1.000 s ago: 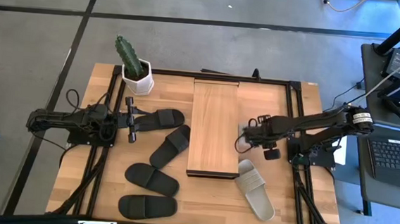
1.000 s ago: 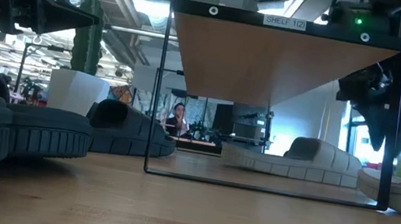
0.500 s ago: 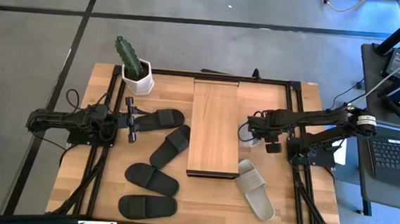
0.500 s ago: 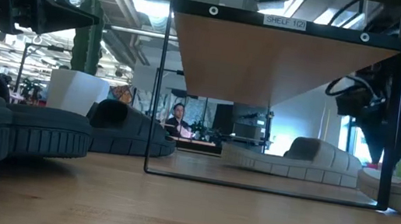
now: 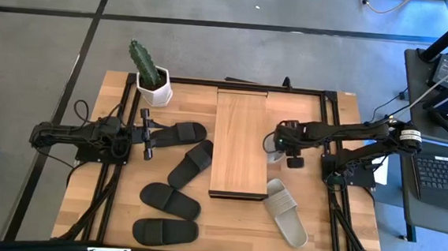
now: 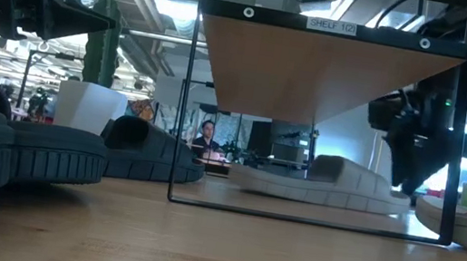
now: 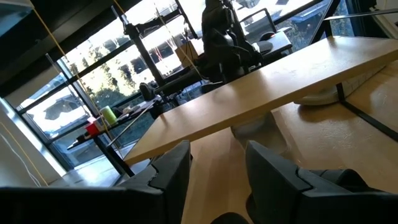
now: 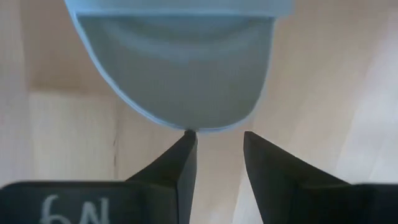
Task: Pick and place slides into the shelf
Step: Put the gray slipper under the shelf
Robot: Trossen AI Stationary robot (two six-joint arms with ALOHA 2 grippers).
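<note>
Right pincer [image 5: 273, 147] sits at the right edge of the shelf [image 5: 240, 142] in the high view, with the end of a pale slide [image 5: 273, 145] poking out from under the plank just at its tip. A second pale slide [image 5: 287, 212] lies on the bench [image 5: 335, 236] near the shelf's front right corner. Left of the shelf, four black slides [image 5: 190, 163] lie scattered on the bench, and the left pincer [image 5: 147, 135] waits beside the rearmost one, near a potted cactus [image 5: 150, 74].

Seen from the low view, the pale slide [image 6: 322, 183] rests on the bench under the shelf's plank [image 6: 316, 64], with the right arm's dark pincer [image 6: 415, 142] just beside its end. Black slides [image 6: 20, 151] fill the left foreground.

From the left wrist view, its own fingers [image 7: 171, 171] stand spread, holding nothing, facing the shelf [image 7: 249, 102].

From the right wrist view, the fingers [image 8: 186, 155] are spread, pinching nothing; one tip touches the rounded end of the pale slide [image 8: 180, 68].
</note>
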